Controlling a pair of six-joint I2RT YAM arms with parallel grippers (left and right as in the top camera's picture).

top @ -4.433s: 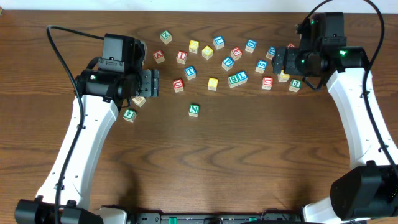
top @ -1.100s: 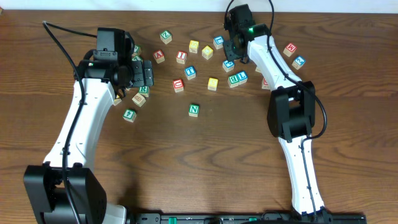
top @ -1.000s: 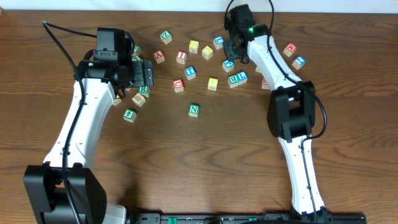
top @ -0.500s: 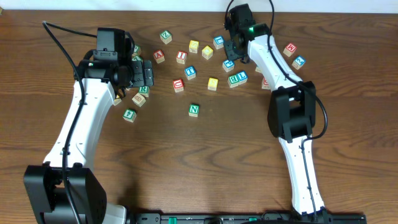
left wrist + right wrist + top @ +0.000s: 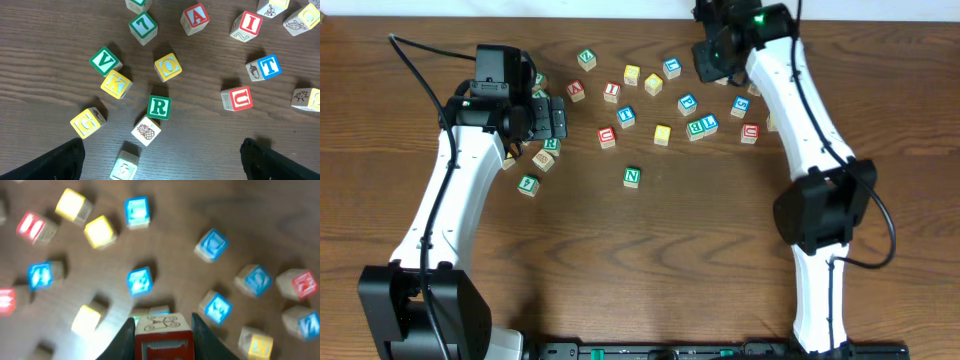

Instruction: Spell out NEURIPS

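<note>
A green N cube (image 5: 632, 176) stands alone at mid-table. The red U cube (image 5: 607, 136) (image 5: 237, 98), green R cube (image 5: 551, 144) (image 5: 159, 107) and red I cube (image 5: 611, 90) (image 5: 247, 25) lie in the scatter behind it, with a yellow-faced cube (image 5: 662, 133). My right gripper (image 5: 713, 58) (image 5: 163, 332) is raised over the back of the table, shut on a red-framed cube (image 5: 163, 342) whose letter I cannot read. My left gripper (image 5: 553, 118) (image 5: 160, 160) hangs open above the R cube, holding nothing. Its dark fingers (image 5: 47, 162) show at the bottom corners.
Other lettered cubes lie around: red A (image 5: 576, 90) (image 5: 195, 18), blue T (image 5: 626, 116) (image 5: 263, 66), green V (image 5: 105, 61), yellow K (image 5: 116, 83), O (image 5: 168, 66) and G (image 5: 88, 122), green F (image 5: 528, 184), a blue pair (image 5: 702, 125). The right wrist view is blurred.
My right gripper has swung left and toward the back edge, closed on a red-framed cube among the back cubes and lifted it. The left arm has moved only a little.
</note>
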